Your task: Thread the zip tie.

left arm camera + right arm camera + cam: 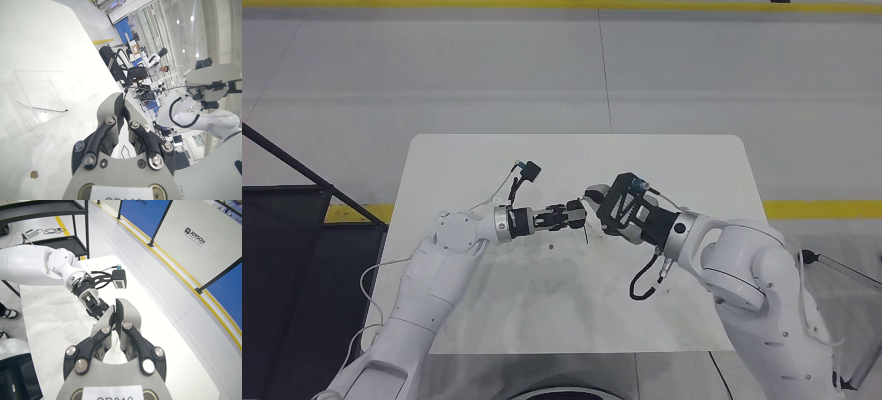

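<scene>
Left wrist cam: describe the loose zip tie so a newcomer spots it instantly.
On the white table sits a clear box. Inside it lies a thin black zip tie, flat and untouched, unlike the held tie pinched in the left hand.

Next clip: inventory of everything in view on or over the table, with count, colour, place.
table: one, white, under both arms.
held zip tie: one, black, pinched above the table's middle.
clear box: one, transparent, on the table.
spare zip tie: one, black, seen inside the clear box.
crumb: one, brown, on the table.
left pincer: one, grey, black pads, shut on the held zip tie.
right pincer: one, grey, black pads, shut on the held zip tie.
</scene>
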Controlling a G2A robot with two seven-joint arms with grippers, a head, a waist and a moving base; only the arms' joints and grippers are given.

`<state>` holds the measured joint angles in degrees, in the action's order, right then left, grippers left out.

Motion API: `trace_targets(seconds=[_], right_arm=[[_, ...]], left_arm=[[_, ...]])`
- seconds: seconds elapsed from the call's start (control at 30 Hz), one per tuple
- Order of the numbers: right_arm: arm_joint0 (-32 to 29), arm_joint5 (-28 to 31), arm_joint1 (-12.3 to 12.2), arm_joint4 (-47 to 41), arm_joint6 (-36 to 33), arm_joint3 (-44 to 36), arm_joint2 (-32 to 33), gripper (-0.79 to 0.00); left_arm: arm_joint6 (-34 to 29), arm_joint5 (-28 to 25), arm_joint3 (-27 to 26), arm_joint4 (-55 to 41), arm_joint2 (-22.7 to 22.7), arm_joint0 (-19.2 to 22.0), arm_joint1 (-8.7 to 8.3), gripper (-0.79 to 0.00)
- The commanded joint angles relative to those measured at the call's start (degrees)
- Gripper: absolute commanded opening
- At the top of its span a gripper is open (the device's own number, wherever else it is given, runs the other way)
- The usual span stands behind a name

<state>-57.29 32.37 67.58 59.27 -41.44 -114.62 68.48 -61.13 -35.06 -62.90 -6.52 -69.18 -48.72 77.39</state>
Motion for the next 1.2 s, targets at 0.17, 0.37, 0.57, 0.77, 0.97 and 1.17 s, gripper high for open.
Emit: trace_targets(seconds=[0.17,0.37,0.57,0.77,0.97,1.17], right_arm=[[0.16,0.06,-0.20,-0.25,-0.25,0.43,-0.49,-0.785],[0.34,-0.29,-0.34,-0.21,-0.23,0.48,-0.76,-0.785],[0.53,-0.60,-0.49,0.03,-0.10,0.45,-0.95,-0.785],[0.78,-0.86,-0.61,-0.02,-0.26,0.77,-1.34,-0.785],[1.06,-1.30,-0.72,0.27,-0.29,1.08,-1.62,-0.785],[1.26,-2.46,-0.79,3.33,-0.32,0.41,-2.40,-0.785]], left_arm=[[0.00,0.00,0.00,0.00,0.00,0.00,0.00,-0.785],[0.00,0.00,0.00,0.00,0.00,0.00,0.00,-0.785],[0.00,0.00,0.00,0.00,0.00,0.00,0.00,-0.785],[0.00,0.00,0.00,0.00,0.00,0.00,0.00,-0.785],[0.00,0.00,0.00,0.00,0.00,0.00,0.00,-0.785],[0.00,0.00,0.00,0.00,0.00,0.00,0.00,-0.785]])
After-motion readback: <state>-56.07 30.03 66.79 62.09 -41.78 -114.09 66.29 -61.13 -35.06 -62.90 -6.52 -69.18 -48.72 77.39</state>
